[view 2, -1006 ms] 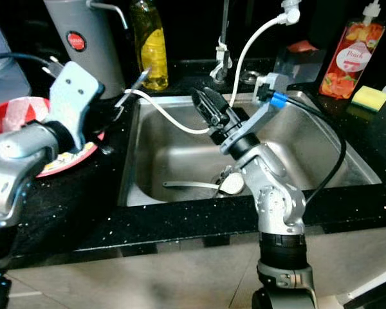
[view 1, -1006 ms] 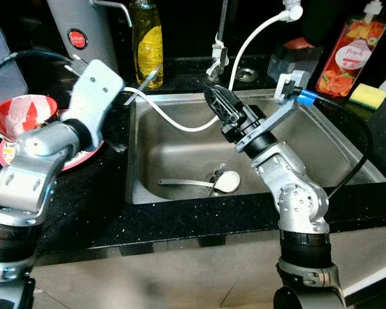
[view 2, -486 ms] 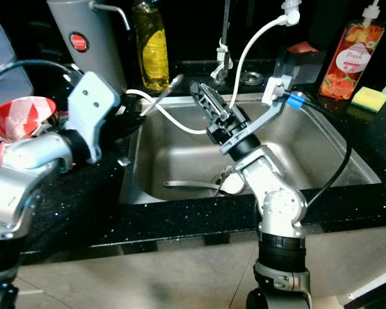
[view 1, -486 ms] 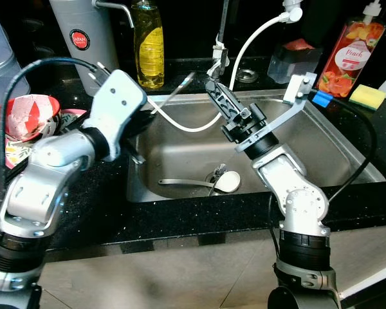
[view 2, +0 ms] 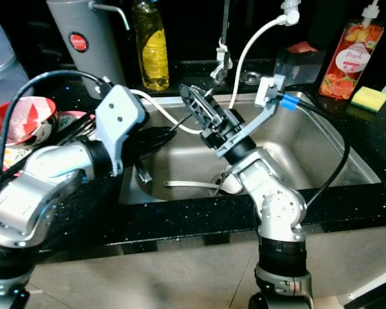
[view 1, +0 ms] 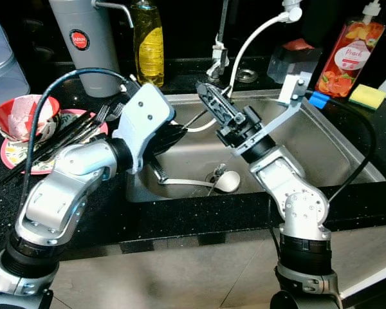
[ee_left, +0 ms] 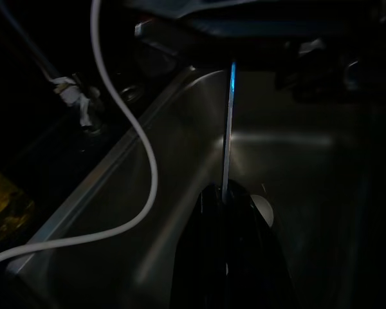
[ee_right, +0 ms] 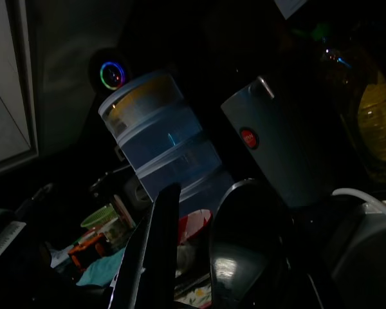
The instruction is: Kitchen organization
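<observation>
Here the left pincer (view 1: 174, 134) is clenched on a thin metal rod (ee_left: 227, 135), likely a utensil handle, and holds it out over the sink (view 1: 347, 151) toward the right pincer (view 1: 213, 104), seemingly for a handover or to keep it clear of the basin. The right pincer hangs above the sink's back edge with its fingers parted, grasping nothing. In the basin a ladle (view 1: 212, 183) lies by the drain, still to be gathered. On the table at left, a plate (view 1: 13, 159) carries a red bowl (view 1: 18, 116) and dark utensils (view 1: 64, 132). A white hose (view 2: 244, 48) loops between the pincers and could snag. Behind stand a thermos (view 1: 83, 38), oil bottle (view 1: 148, 42), soap (view 1: 350, 51) and sponge (view 1: 367, 96).
</observation>
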Robot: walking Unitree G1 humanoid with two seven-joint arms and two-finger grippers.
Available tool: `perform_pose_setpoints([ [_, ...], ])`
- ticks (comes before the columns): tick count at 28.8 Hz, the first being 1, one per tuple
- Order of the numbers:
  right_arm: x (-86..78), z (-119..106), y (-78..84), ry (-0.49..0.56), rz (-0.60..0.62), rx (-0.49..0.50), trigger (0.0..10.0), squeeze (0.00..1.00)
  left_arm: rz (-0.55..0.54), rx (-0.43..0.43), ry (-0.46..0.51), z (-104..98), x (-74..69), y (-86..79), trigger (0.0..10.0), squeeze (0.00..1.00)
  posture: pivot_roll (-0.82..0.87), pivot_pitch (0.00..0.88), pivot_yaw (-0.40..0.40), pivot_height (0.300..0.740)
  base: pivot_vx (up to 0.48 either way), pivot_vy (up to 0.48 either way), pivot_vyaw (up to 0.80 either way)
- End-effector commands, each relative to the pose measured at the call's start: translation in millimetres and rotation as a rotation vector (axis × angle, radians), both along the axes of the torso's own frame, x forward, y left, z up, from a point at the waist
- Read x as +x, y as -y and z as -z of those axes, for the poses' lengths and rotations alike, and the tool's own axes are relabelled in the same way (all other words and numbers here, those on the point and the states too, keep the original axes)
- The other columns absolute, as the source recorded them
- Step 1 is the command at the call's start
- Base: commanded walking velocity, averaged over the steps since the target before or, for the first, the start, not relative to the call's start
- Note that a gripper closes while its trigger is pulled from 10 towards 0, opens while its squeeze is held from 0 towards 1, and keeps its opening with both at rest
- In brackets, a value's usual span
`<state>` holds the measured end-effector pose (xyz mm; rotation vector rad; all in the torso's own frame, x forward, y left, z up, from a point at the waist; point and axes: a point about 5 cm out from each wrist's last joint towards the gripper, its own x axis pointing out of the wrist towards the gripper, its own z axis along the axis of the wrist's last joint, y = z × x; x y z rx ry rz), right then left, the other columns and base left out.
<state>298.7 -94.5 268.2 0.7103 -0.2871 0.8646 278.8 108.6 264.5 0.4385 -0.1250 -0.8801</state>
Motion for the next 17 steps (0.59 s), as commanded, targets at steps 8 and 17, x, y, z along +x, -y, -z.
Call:
perform_pose_setpoints([
  [8,-8.3,1.4,-7.4,0.039,-0.025,-0.08,8.4,0.0,-0.011,0.026,-0.003,5.5,0.4,5.3,10.0,0.0,0.2,0.0,0.004,0.74,0.0,0.0,0.0],
  [17,-6.8,4.2,-9.0,0.034,-0.025,-0.092,0.0,0.0,-0.069,0.016,0.012,1.7,5.8,-1.8,10.0,0.0,0.22,0.0,0.001,0.74,0.0,0.0,0.0],
])
